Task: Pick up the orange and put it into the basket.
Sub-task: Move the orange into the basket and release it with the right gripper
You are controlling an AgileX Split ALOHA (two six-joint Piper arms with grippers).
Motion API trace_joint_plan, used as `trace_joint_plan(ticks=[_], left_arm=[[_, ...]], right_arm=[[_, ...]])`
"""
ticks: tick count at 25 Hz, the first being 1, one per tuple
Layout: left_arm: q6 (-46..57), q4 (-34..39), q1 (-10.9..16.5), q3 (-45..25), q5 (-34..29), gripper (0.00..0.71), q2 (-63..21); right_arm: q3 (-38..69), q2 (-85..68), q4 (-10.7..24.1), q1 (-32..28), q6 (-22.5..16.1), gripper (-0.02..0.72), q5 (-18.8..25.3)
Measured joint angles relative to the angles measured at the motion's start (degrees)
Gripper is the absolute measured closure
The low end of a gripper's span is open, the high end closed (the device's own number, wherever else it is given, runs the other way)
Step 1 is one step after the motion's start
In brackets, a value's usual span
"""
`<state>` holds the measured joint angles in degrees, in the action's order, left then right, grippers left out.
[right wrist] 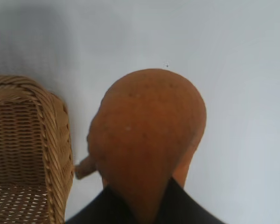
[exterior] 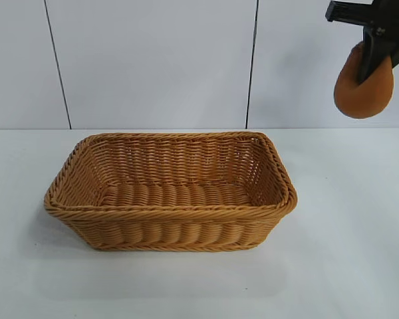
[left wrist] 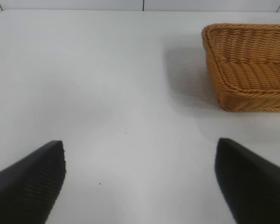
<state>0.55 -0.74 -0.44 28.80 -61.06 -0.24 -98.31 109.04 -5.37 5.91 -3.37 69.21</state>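
You see the basket standing mid-surface. The orange hangs in the right gripper, high above the surface, up and right of the basket, beyond its right rim.

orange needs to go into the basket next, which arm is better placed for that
Right. The right gripper is shut on the orange, lifted above the table beside the basket. The left gripper is open, empty, off by the basket's other side.

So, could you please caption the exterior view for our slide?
Right gripper holds the orange aloft, right of the empty basket.
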Motion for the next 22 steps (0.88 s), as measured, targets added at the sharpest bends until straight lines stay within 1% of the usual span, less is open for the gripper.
trace_joint_plan(ticks=[4,7,9,13,17,20,22], left_arm=[[0.00,-0.02,0.00,0.00,0.00,0.092,0.00],[0.00,-0.07,0.00,0.00,0.05,0.092,0.00],[0.00,-0.07,0.00,0.00,0.05,0.092,0.00],[0.00,-0.07,0.00,0.00,0.05,0.092,0.00],[0.00,-0.07,0.00,0.00,0.05,0.092,0.00],[0.00,-0.07,0.00,0.00,0.05,0.092,0.00],[0.00,-0.07,0.00,0.00,0.05,0.092,0.00]], right_arm=[[0.00,0.00,-0.27,2.54,0.00,0.708,0.48],[0.00,0.00,-0.89,7.15,0.00,0.708,0.67],[0.00,0.00,-1.29,11.33,0.00,0.708,0.46],[0.00,0.00,-1.80,19.81,-0.05,0.708,-2.76],[0.00,0.00,-2.12,26.93,-0.17,0.708,-6.54],[-0.06,1.01,-2.24,30.20,-0.29,0.708,-8.76],[-0.06,2.65,-2.24,31.35,-0.41,0.708,-10.10]])
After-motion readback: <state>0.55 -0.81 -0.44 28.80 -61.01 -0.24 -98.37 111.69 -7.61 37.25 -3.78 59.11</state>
